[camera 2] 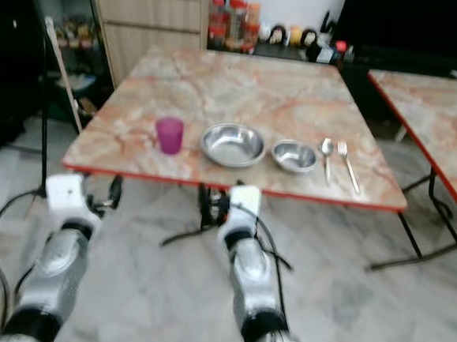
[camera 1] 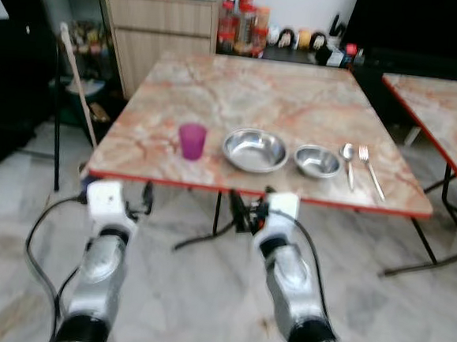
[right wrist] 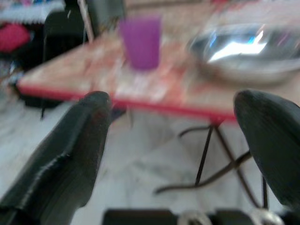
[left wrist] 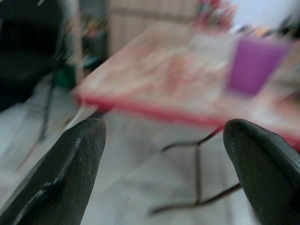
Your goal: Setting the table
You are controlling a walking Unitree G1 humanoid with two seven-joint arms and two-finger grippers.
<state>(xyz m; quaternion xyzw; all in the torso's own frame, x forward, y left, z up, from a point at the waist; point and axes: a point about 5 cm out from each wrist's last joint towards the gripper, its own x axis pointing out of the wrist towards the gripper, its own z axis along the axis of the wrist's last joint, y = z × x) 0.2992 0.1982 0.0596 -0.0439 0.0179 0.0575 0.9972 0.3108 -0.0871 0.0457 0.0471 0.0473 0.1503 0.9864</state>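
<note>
Cup [camera 1: 191,141], big bowl [camera 1: 255,150], small bowl [camera 1: 318,161], spoon [camera 1: 348,163] and fork [camera 1: 370,171] line the bench [camera 1: 298,97] edge. Left gripper [left wrist: 164,164] and right gripper [right wrist: 187,154] hover short of it, jaws released.

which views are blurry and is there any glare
Both eye views are slightly soft but readable; left wrist view blurs the purple cup and table, with its pincer fingers sharper; right wrist view is smeared, with bright glare on the large steel bowl.
</note>
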